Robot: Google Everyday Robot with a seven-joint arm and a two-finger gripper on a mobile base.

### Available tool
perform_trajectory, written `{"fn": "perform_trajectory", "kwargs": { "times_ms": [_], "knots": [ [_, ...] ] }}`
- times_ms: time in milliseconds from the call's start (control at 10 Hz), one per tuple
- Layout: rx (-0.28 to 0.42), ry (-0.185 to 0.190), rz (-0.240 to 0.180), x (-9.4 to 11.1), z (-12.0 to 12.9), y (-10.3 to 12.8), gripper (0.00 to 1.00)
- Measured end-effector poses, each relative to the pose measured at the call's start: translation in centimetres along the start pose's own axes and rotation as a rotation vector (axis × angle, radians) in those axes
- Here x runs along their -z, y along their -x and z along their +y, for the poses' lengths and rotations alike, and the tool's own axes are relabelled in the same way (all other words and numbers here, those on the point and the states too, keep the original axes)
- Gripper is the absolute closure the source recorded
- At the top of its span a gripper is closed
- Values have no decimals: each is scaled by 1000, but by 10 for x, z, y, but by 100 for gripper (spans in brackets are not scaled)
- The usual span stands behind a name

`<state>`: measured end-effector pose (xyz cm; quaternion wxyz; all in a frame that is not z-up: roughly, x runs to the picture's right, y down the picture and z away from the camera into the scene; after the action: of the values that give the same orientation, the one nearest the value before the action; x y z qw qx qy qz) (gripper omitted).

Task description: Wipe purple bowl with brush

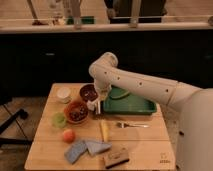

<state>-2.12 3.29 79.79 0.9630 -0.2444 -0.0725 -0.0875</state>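
Observation:
The purple bowl [88, 91] stands at the back left of the wooden table [145, 145], behind the orange bowl [76, 111]. My gripper [94, 101] hangs at the purple bowl's front right rim, between it and the green tray [128, 103]. The white arm covers part of the bowl's right side. A slim white piece [91, 105] sticks down from the gripper. I cannot tell whether it is the brush; no brush shows clearly elsewhere.
A small white cup [63, 94] stands left of the purple bowl. A metal fork [131, 124] and a pale yellow stick [104, 130] lie mid-table. A green item [59, 119], a peach fruit [68, 135], blue sponges [75, 150] and a tan scrub block [116, 158] sit in front.

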Motion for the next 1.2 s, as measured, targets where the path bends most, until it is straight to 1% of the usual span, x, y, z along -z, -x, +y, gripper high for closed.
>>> {"fn": "perform_trajectory", "kwargs": {
  "times_ms": [200, 300, 400, 600, 800, 1200],
  "knots": [
    [7, 2, 0, 0, -1, 3, 100],
    [17, 3, 4, 4, 0, 3, 100],
    [35, 2, 13, 11, -1, 10, 100],
    [51, 2, 16, 19, -2, 18, 100],
    [55, -13, 21, 27, -7, 18, 100],
    [43, -67, 28, 43, -20, 12, 100]
  ]
}}
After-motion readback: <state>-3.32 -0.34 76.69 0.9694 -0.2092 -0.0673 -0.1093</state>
